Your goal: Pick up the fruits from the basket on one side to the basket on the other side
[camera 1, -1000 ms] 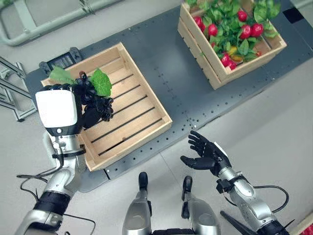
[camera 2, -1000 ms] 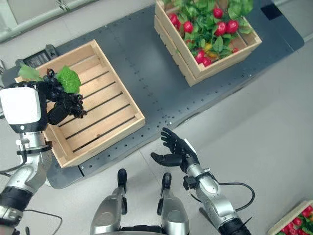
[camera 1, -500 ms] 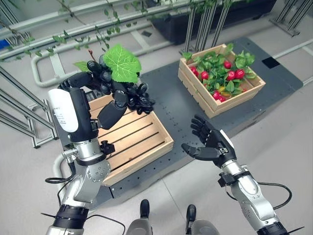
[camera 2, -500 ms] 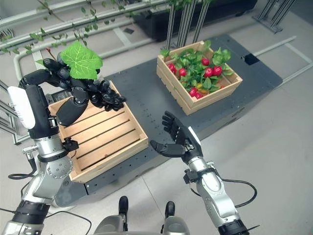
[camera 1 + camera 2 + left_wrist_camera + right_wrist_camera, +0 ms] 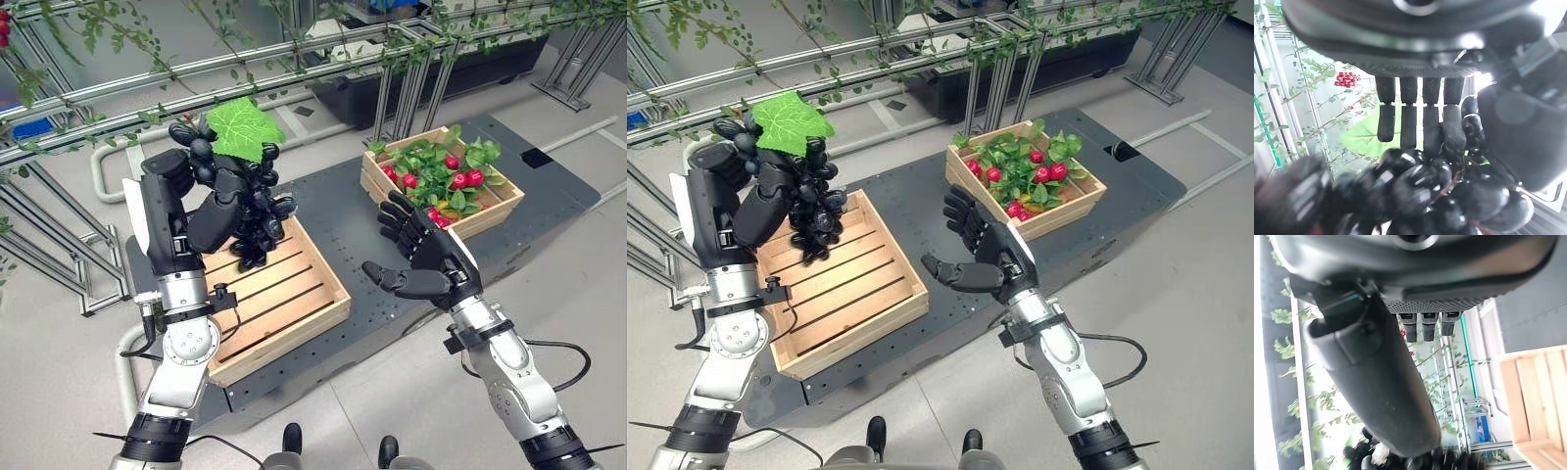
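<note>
Left hand (image 5: 217,211) curled round a bunch of dark plastic grapes with a green leaf (image 5: 251,201), held up above the empty slatted wooden crate (image 5: 284,294). Right hand (image 5: 431,269) spread, palm toward the grapes, holding nothing, near the second wooden crate of red fruit and leaves (image 5: 443,178) on the dark grey platform (image 5: 343,215).
</note>
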### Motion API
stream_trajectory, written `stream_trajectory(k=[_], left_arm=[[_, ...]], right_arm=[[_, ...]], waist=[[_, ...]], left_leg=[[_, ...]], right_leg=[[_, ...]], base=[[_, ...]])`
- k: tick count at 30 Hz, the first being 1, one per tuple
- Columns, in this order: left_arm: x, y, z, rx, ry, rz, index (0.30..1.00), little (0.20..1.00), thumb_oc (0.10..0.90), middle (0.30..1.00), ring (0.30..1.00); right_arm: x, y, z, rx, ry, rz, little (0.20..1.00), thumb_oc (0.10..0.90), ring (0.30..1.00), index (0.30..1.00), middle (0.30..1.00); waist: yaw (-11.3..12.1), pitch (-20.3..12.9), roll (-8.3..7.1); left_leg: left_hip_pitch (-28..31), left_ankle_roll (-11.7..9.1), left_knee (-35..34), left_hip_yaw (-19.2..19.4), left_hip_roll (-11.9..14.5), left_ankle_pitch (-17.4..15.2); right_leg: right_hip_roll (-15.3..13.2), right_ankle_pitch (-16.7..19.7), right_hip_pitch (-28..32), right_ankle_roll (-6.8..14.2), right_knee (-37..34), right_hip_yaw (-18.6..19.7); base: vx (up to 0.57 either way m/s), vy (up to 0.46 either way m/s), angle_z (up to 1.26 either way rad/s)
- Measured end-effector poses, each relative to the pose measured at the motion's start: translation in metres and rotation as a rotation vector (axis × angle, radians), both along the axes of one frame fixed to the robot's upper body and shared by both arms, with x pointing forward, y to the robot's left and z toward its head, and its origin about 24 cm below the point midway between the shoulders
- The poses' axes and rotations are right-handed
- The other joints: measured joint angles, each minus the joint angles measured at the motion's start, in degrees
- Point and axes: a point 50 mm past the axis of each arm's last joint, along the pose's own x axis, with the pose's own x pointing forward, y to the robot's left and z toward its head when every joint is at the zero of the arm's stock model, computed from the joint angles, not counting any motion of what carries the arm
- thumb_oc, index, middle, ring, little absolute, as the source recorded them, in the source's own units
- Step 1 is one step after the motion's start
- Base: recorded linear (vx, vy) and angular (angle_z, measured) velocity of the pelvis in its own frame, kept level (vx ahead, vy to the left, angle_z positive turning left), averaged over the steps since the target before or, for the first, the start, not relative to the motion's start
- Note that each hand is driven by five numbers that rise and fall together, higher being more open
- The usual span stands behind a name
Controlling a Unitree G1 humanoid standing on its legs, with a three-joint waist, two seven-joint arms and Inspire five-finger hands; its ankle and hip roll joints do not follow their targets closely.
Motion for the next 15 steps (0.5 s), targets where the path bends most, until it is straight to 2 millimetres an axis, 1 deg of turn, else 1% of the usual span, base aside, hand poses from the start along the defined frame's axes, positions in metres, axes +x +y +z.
stream_trajectory(k=[2, 5, 10, 12, 15], left_arm=[[0.000, 0.000, 0.000, 0.003, 0.007, -0.005, 0.300, 0.300, 0.400, 0.300, 0.300], [0.001, 0.000, 0.000, 0.007, 0.010, -0.009, 0.300, 0.300, 0.400, 0.300, 0.300], [0.002, -0.001, -0.001, 0.019, 0.027, -0.014, 0.300, 0.300, 0.400, 0.300, 0.300], [0.002, -0.003, -0.003, 0.022, 0.036, -0.023, 0.300, 0.300, 0.400, 0.300, 0.300], [0.002, -0.007, -0.005, 0.025, 0.045, -0.043, 0.300, 0.300, 0.400, 0.300, 0.300]], right_arm=[[0.001, 0.003, 0.007, 0.000, -0.029, 0.020, 0.900, 0.800, 0.900, 0.900, 0.900], [0.004, 0.005, 0.011, 0.000, -0.044, 0.035, 0.900, 0.800, 0.900, 0.900, 0.900], [0.005, 0.008, 0.011, 0.103, 0.044, 0.083, 0.900, 0.800, 0.900, 0.900, 0.900], [0.005, 0.010, 0.010, 0.161, 0.089, 0.111, 0.900, 0.800, 0.900, 0.900, 0.900], [0.005, 0.014, 0.006, 0.204, 0.131, 0.131, 0.900, 0.800, 0.900, 0.900, 0.900]], waist=[[0.11, -0.01, -0.02], [0.17, -0.04, -0.06], [0.12, -0.05, -0.07], [0.12, -0.08, -0.14], [0.16, -0.27, -0.44]], left_leg=[[-0.01, -0.01, -0.01, -0.01, 0.00, 0.00], [-0.02, 0.00, -0.01, -0.02, 0.00, 0.00], [-0.04, -0.01, -0.01, -0.01, 0.01, 0.00], [-0.04, 0.00, -0.01, -0.01, 0.00, 0.00], [-0.03, -0.01, -0.01, 0.01, 0.01, -0.01]], right_leg=[[0.00, 0.00, 0.03, 0.00, -0.01, -0.04], [0.01, 0.00, 0.05, 0.00, 0.00, -0.07], [0.01, 0.00, 0.03, 0.00, 0.00, -0.07], [0.01, 0.00, 0.03, -0.01, 0.00, -0.06], [0.02, -0.02, 0.02, -0.03, 0.00, -0.07]], base=[[0.02, -0.001, 0.01], [0.00, 0.000, 0.00], [0.00, 0.000, 0.00], [0.00, 0.000, 0.00], [0.00, 0.000, 0.00]])
